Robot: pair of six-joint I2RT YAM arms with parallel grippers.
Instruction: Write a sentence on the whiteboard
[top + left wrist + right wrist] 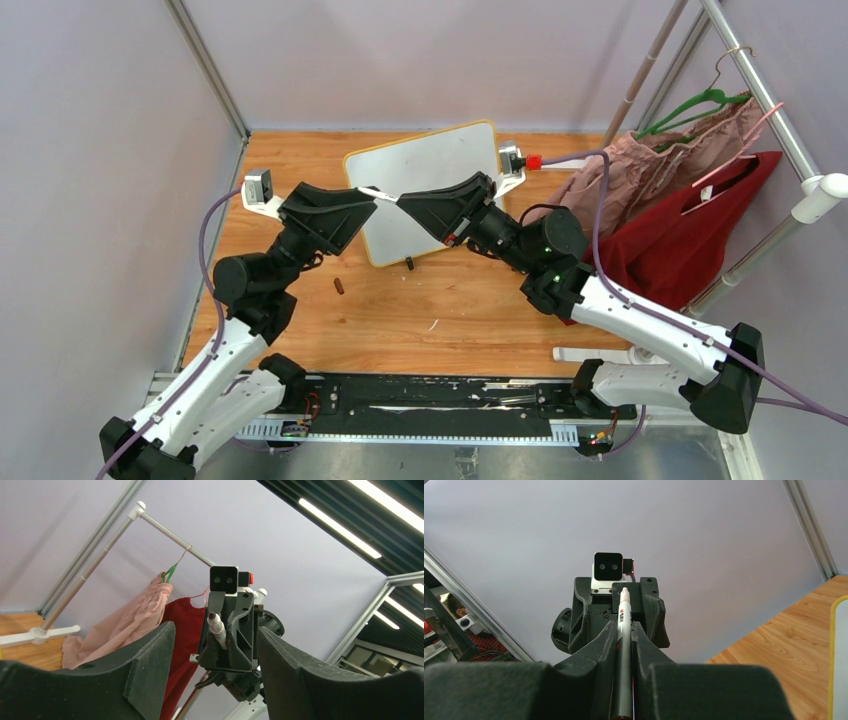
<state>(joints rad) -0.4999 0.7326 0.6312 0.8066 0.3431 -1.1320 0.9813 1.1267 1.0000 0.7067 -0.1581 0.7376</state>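
Bright, even light from ceiling strips [345, 532] above the left pincer [215, 652]; shadows faint, close foreground slightly soft.

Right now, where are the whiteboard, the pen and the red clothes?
whiteboard [430, 165], top view, on its bare white face.
pen [622, 615], right wrist view, on its white barrel near the tip.
red clothes [690, 238], top view, on the middle of the fabric.

The left arm [225, 355] and right arm [650, 325] pair white link shells with black joint housings. A purple cable [203, 250] follows each. The left gripper [368, 195] and right gripper [408, 205] are matte black.
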